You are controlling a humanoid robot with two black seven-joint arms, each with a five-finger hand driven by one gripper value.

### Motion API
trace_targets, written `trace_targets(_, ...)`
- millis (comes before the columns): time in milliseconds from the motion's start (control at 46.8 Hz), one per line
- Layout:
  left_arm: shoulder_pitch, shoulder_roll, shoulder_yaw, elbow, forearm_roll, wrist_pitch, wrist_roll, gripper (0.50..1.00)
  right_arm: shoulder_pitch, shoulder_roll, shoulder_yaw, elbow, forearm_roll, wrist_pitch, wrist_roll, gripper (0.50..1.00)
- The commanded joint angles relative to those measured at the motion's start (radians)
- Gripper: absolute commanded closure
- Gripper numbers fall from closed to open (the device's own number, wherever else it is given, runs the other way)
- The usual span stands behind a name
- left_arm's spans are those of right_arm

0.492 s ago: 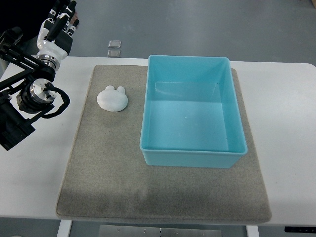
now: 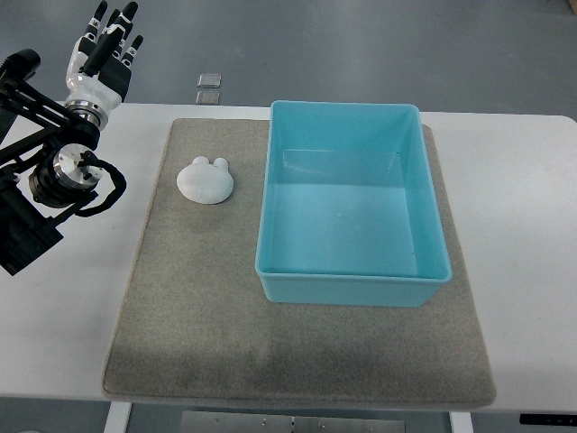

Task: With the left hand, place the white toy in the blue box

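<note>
White toy (image 2: 206,179) is seen lying on the grey mat (image 2: 198,307), on the mat's left part near the far edge, just beside the blue box (image 2: 352,287) but apart from its left wall. At the far left, the left hand (image 2: 101,56) is held above the far-left corner of the white table (image 2: 63,325), beyond the mat and well apart from the toy; its fingers (image 2: 115,25) are stretched out and lightly spread, and nothing is held by them. To the right, the blue box is set on the mat's right half, upright, its floor bare.
</note>
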Motion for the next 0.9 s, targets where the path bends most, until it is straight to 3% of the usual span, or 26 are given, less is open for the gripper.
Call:
trace_targets(0,-0.002,-0.002,-0.002,0.002,-0.001,0.002,0.0,0.506,0.0,0.0,-0.001,0.0,0.0,0.0,0.0,0.564)
trace_targets(513,-0.002,0.003,0.011,0.039,0.002,0.0,0.0,0.506,0.0,0.0,-0.001,0.0,0.0,0.0,0.0,0.564)
trace_targets(876,-0.004,0.001,0.018,0.092,0.005,-0.1,0.002,0.506,0.0,0.0,0.001,0.0,0.0,0.0,0.0,0.564)
